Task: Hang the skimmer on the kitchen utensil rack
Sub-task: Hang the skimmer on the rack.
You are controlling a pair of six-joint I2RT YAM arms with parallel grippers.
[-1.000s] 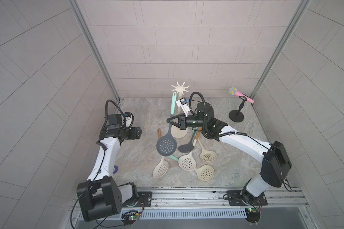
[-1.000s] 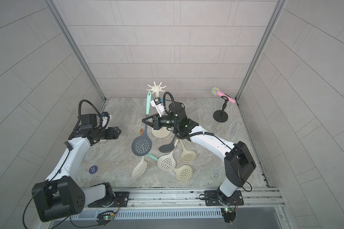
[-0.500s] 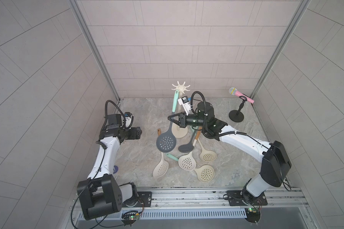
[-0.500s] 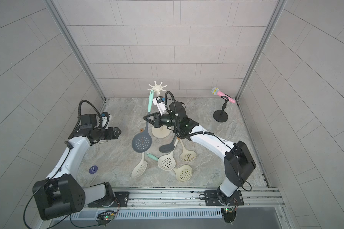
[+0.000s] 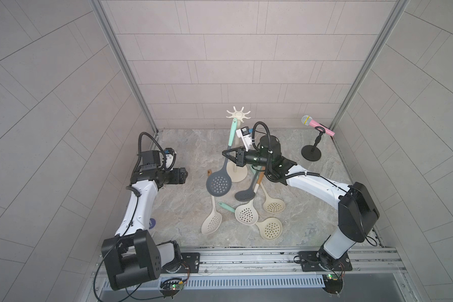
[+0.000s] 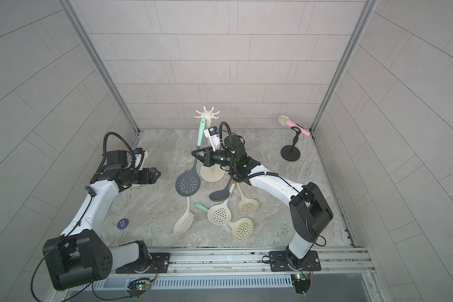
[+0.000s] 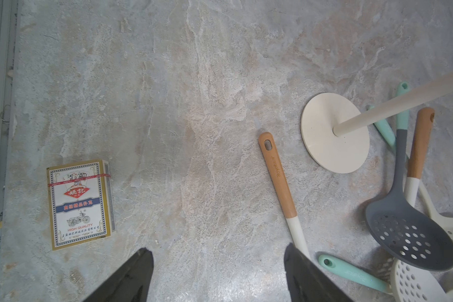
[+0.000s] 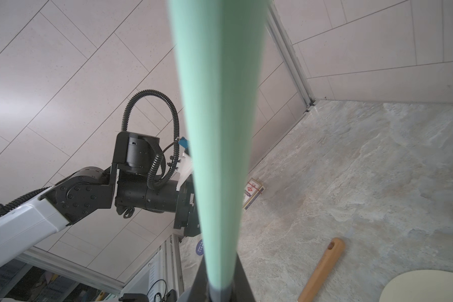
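surface (image 5: 183, 204): a marble-patterned floor is enclosed by tiled walls, and everything below stands or lies on it.
kitchen utensil rack (image 5: 238, 114): the cream stand is set upright toward the back middle, with its round base flat on the surface and its crown of hooks (image 6: 207, 114) at the top of the pole.
loose skimmers (image 5: 246, 215): several cream ones and a grey one are heaped in front of and beside the rack's base; none is touched.
skimmer (image 5: 219, 185): the grey-headed, mint-handled one is held clear of the surface, head down and slightly tilted, just beside the pole. In both top views its handle tip is raised right up to the crown. Whether a hook is passed through the handle's hole cannot be told.
right end effector (image 5: 225, 154): it is clamped on the skimmer's handle about where mint meets grey — in the right wrist view the mint shaft (image 8: 217, 130) is seen rising straight out of the jaws.
left end effector (image 6: 156, 174): the jaws are spread wide and nothing is held; it is parked over bare surface, well apart from the rack.
card box (image 7: 80, 204): it lies flat near the left end effector and is not involved.
done: the pick and the lift are judged complete, and the handle end is brought to hook height.
outstanding: the hole is to be seated on a hook, the grip released and the arm withdrawn — the task is judged well past halfway.
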